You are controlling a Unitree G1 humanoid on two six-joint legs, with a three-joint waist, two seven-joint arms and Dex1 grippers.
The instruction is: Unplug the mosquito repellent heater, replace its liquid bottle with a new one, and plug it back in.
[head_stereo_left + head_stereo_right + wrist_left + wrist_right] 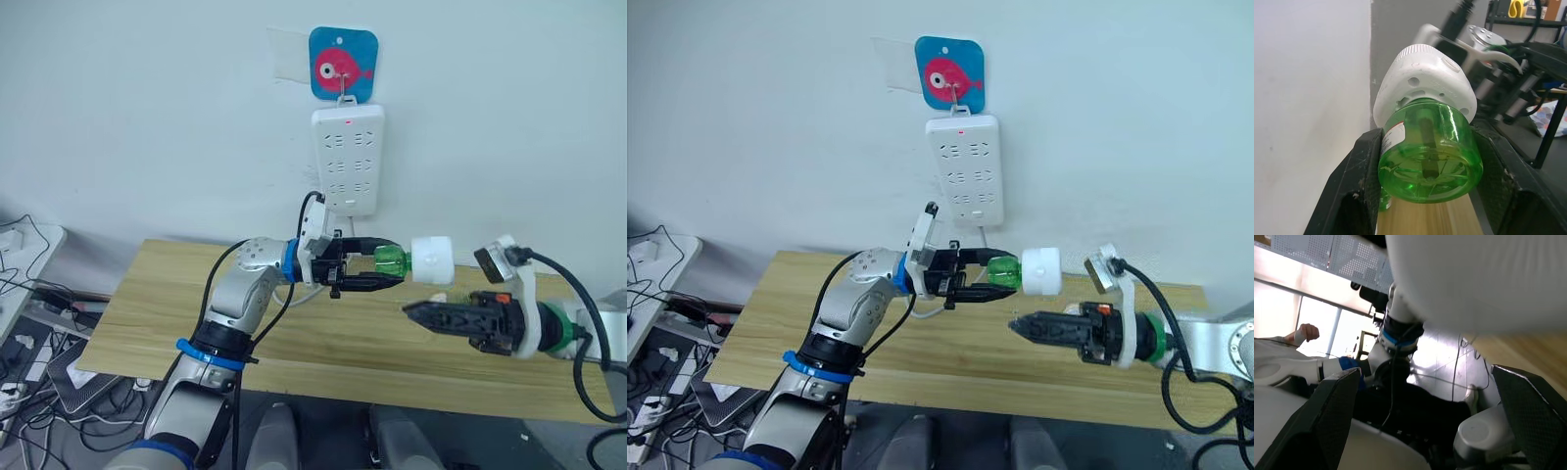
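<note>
My left gripper (385, 267) is shut on a green liquid bottle (392, 259) and holds it level above the table, near the wall. The bottle's neck sits in the mosquito repellent heater (431, 259), a small white rounded unit pointing towards my right arm. In the left wrist view the black fingers (1359, 166) clamp both sides of the bottle (1430, 161), with the heater (1425, 83) beyond it. My right gripper (411, 309) hangs just below and to the right of the heater, apart from it. Its fingers (1334, 406) stand open under the white heater (1474, 279).
A long white power strip (346, 157) hangs on the wall below a blue fish hook (343, 64), right behind the held unit. The wooden table (294, 343) lies under both arms. Cables and devices lie at the left (24, 284). A person's hand (1303, 332) shows in the right wrist view.
</note>
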